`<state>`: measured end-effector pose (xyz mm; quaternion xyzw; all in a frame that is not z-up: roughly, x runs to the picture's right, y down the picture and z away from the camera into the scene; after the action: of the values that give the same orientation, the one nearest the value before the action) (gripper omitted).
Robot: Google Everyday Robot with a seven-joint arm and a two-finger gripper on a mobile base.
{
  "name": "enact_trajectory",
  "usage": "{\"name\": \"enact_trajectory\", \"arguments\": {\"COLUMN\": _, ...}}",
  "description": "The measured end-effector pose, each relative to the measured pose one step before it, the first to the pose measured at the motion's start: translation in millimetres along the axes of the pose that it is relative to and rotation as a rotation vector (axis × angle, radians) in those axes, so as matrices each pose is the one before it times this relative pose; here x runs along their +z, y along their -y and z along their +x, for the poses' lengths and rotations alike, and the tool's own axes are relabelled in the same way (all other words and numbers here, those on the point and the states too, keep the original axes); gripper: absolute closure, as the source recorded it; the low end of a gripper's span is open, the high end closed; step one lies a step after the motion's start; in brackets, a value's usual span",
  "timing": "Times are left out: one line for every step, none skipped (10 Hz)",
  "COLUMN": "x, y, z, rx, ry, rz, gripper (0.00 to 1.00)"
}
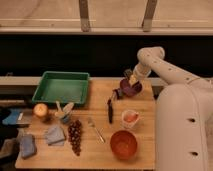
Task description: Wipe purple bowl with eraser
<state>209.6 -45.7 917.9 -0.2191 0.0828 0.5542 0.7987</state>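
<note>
We see green tray (61, 88) far left on wooden table (102, 150), candle-like orange jar (41, 110) and blue cloths (54, 135) below it. Grape bunch (75, 136) and fork (95, 129) toward middle. Black-handled utensil (110, 111) upright-ish, centre. Orange bowl (123, 144) at front, pale cup (130, 118) behind it. Purple bowl (129, 87) at table's right rear, tilted. Gripper (131, 80) right at bowl, fingers closed; we cannot make out eraser. White robot body fills right side.
</note>
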Motion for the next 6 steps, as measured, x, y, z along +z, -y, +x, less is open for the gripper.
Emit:
{"name": "enact_trajectory", "arguments": {"x": -2.88, "y": -11.96, "z": 1.86, "rx": -0.0212, "ry": 0.00323, "rz": -0.00967, "gripper": 0.91}}
{"name": "enact_trajectory", "arguments": {"x": -1.62, "y": -10.95, "z": 5.85, "rx": -0.01468, "ry": -0.00056, "rz": -0.00955, "gripper": 0.91}}
{"name": "enact_trajectory", "arguments": {"x": -3.59, "y": -8.64, "z": 9.54, "rx": 0.00169, "ry": -0.00153, "rz": -0.00745, "gripper": 0.91}}
{"name": "enact_trajectory", "arguments": {"x": -3.19, "y": -0.27, "z": 13.18, "rx": 0.00721, "ry": -0.00667, "rz": 0.00515, "gripper": 0.91}}
{"name": "enact_trajectory", "arguments": {"x": -4.73, "y": 4.55, "z": 10.71, "rx": 0.01461, "ry": -0.00262, "rz": 0.00635, "gripper": 0.91}}
{"name": "enact_trajectory", "arguments": {"x": -3.61, "y": 11.72, "z": 12.44, "rx": 0.02189, "ry": -0.00521, "rz": 0.01364, "gripper": 0.91}}
